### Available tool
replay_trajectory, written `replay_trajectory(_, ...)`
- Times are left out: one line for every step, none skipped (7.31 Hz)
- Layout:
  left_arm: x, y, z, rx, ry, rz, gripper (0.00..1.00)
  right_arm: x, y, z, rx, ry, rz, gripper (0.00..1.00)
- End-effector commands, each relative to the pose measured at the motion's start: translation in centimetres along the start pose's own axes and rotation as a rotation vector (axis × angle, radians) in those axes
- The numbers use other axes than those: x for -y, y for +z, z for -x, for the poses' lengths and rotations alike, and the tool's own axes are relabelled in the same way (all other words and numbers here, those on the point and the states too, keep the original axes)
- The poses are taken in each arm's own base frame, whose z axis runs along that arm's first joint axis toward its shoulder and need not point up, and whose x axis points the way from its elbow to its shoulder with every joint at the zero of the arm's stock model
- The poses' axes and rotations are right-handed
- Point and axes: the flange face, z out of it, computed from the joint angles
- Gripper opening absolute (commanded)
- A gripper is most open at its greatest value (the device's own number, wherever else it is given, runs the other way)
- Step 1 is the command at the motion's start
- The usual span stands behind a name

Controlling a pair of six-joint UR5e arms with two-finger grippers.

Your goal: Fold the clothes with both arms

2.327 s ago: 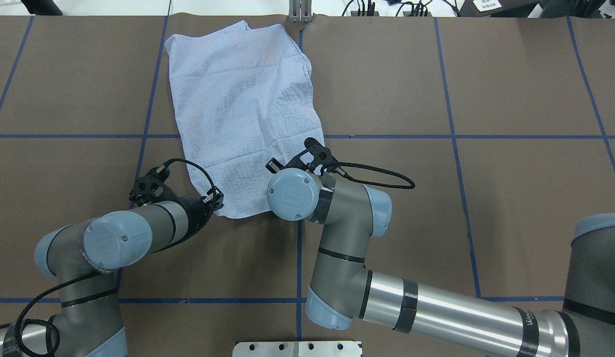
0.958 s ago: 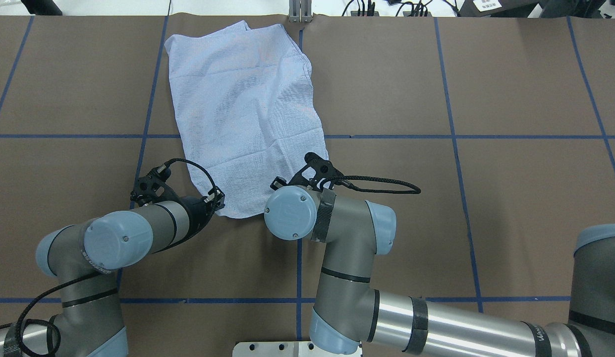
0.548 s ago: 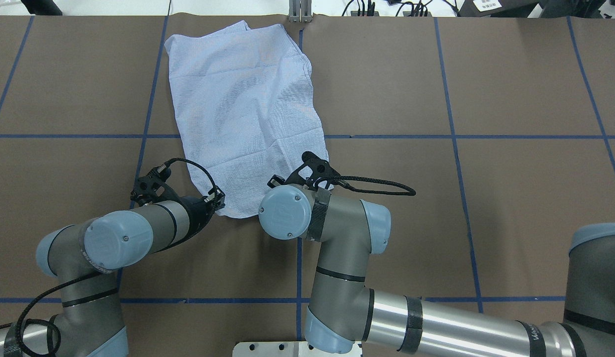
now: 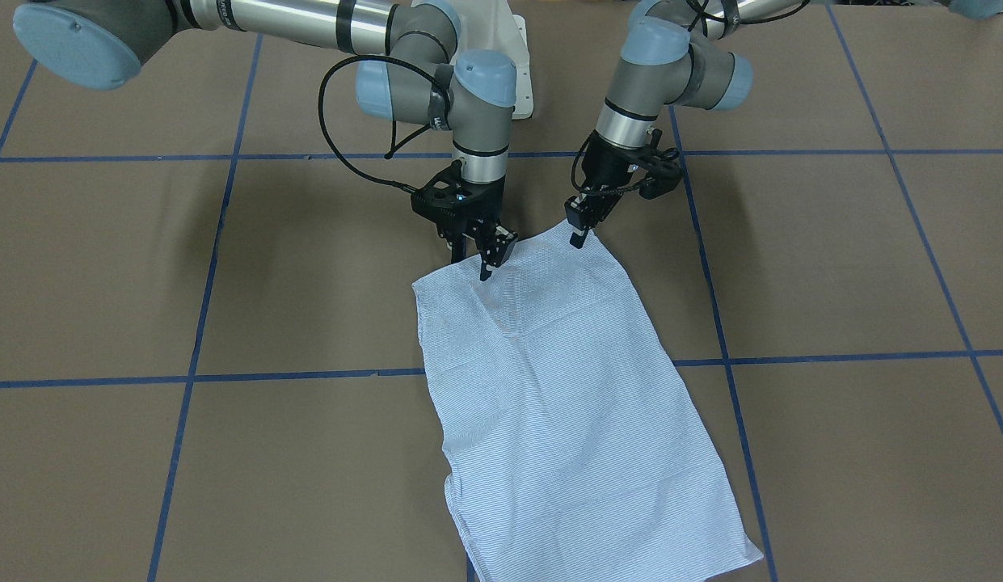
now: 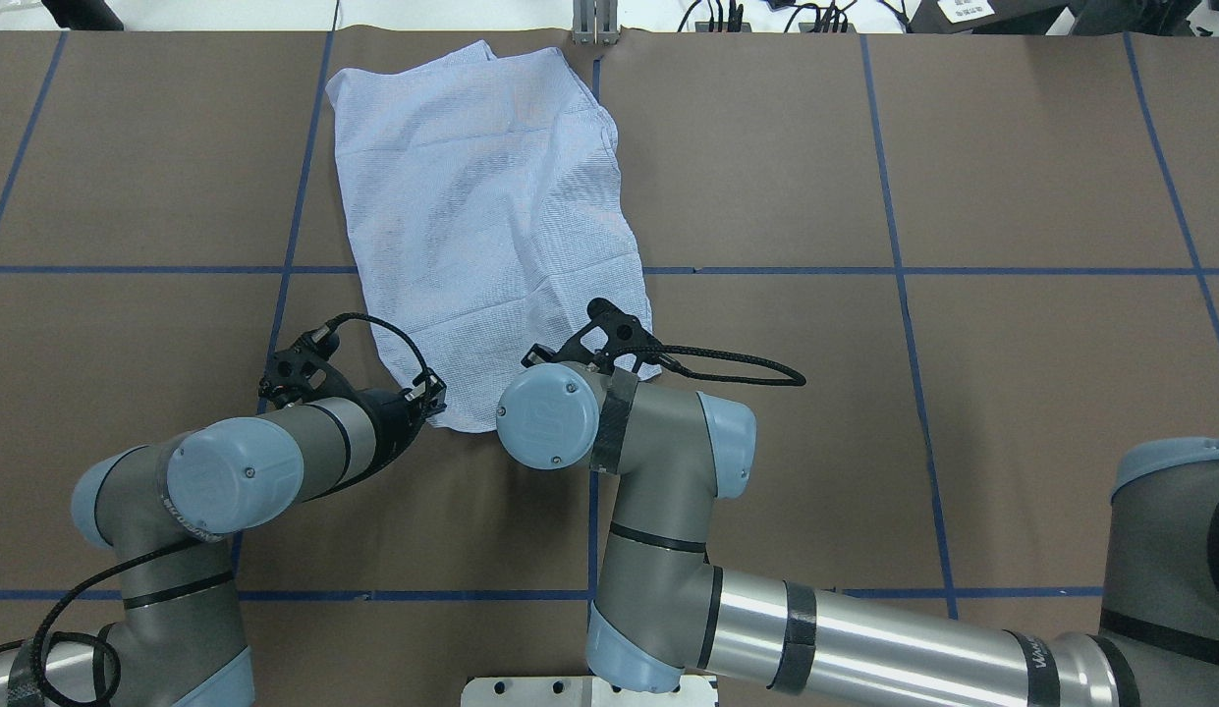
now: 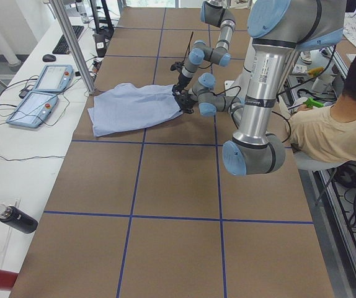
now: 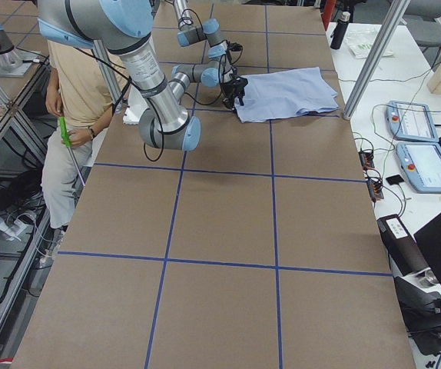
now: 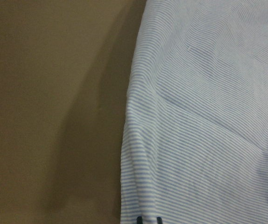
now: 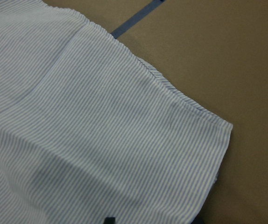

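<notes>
Lengthwise away from robot, shirt [image 5: 481, 216]; left end effector [image 4: 579, 234] tight on hem, right end effector [image 4: 481, 259] agape.

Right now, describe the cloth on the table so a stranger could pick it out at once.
Start from the brown table gridded with blue tape. Just ahead of the black left gripper and right gripper lies a light blue and white fine-striped shirt, folded into a long flat panel. It is the only cloth there, pale against the brown.
</notes>
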Motion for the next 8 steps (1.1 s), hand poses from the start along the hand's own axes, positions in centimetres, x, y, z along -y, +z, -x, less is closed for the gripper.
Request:
replay_trajectory(0.0,0.0,0.0,0.000,0.000,0.000,0.00,0.1,0.1,0.3,0.009,0.015,-0.019,0.53)
replay_trajectory(0.0,0.0,0.0,0.000,0.000,0.000,0.00,0.0,-0.1,0.6,0.013,0.030,-0.019,0.43)
replay_trajectory(0.0,0.0,0.0,0.000,0.000,0.000,0.00,-0.1,0.0,0.8,0.018,0.044,-0.021,0.38)
replay_trajectory(0.0,0.0,0.0,0.000,0.000,0.000,0.00,-0.1,0.2,0.9,0.026,0.056,-0.027,0.30)
replay_trajectory(0.0,0.0,0.0,0.000,0.000,0.000,0.00,-0.2,0.4,1.1,0.026,0.064,-0.033,0.24)
replay_trajectory(-0.1,0.0,-0.1,-0.002,0.000,0.000,0.00,-0.1,0.5,1.1,0.028,0.075,-0.040,0.15)
replay_trajectory(-0.1,0.0,-0.2,-0.004,0.000,0.003,0.00,-0.1,0.3,1.4,0.033,0.077,-0.040,0.00)
replay_trajectory(-0.3,-0.5,-0.6,-0.014,-0.002,0.009,0.00,0.7,0.2,1.7,0.058,0.091,-0.033,0.00)
